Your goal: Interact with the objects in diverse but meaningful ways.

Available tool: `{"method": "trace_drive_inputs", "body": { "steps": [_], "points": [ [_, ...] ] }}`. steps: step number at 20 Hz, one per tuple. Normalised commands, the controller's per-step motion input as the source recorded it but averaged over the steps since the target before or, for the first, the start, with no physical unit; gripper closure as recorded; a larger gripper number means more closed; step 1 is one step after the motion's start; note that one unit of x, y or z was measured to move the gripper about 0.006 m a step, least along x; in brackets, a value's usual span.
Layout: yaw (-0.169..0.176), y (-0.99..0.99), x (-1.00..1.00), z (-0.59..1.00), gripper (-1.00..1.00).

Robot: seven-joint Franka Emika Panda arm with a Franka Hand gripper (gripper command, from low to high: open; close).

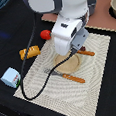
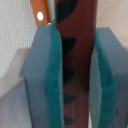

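Note:
In the wrist view a dark brown sausage stick runs lengthwise between my two grey fingers with teal pads. My gripper is shut on it, both pads pressing its sides. In the exterior view the arm's white hand hangs over the tan plate and hides the fingers and most of the sausage. The red tomato lies off the mat toward the exterior view's left. The yellow-orange bread block sits at the mat's edge. The pale blue carton stands further toward that same side.
A woven beige placemat carries the plate and two pieces of orange-handled cutlery; one orange handle shows beside the sausage. A black cable loops over the mat. A bowl stands at the back right.

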Motion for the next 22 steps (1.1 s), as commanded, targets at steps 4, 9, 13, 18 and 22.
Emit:
{"method": "trace_drive_inputs", "body": {
  "steps": [4,9,13,18,22],
  "points": [
    [0.0,-0.04,0.18,-0.04,1.0],
    [-0.005,-0.08,0.13,-0.18,1.0],
    [-0.019,-0.22,0.02,-0.34,1.0],
    [-0.027,-0.22,0.0,-0.37,1.0],
    [-0.025,-0.13,0.01,-0.3,1.0]
  ]
}}
